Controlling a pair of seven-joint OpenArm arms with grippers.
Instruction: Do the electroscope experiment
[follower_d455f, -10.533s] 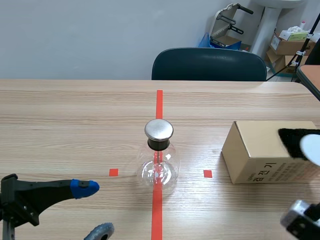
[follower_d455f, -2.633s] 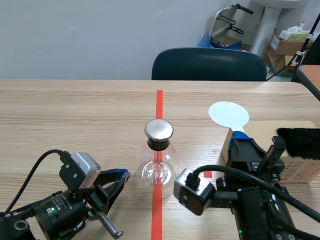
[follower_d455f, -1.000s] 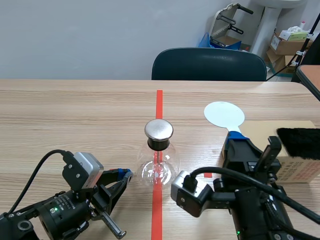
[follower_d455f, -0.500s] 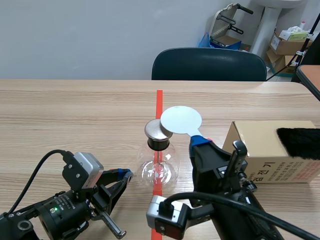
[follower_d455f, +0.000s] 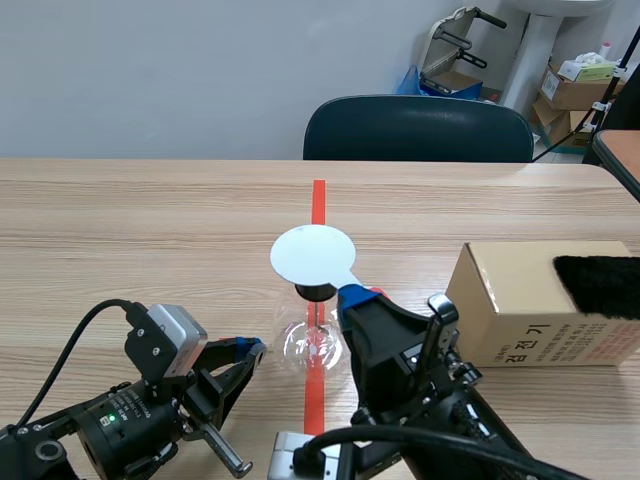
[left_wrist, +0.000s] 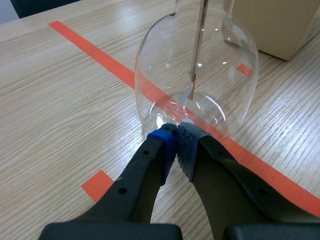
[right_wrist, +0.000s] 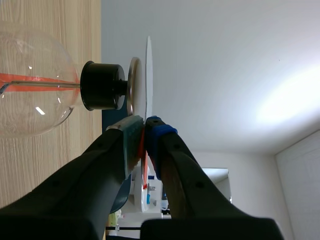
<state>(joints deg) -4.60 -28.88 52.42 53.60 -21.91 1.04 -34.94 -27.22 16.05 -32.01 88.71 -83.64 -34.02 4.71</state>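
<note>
The right hand (follower_d455f: 358, 296) pinches the disc (follower_d455f: 313, 254) by its stem, with the disc just over the cap (right_wrist: 134, 85); I cannot tell if they touch. A push too far could tip the flask (follower_d455f: 315, 342) or slide it across the desk (follower_d455f: 150, 220), and a loose pinch could let the disc twist. The disc stands at 11 o'clock from that hand. The left hand (left_wrist: 176, 136), fingers pressed together on nothing, has its tips at the flask's base, with the flask at its 2 o'clock.
</note>
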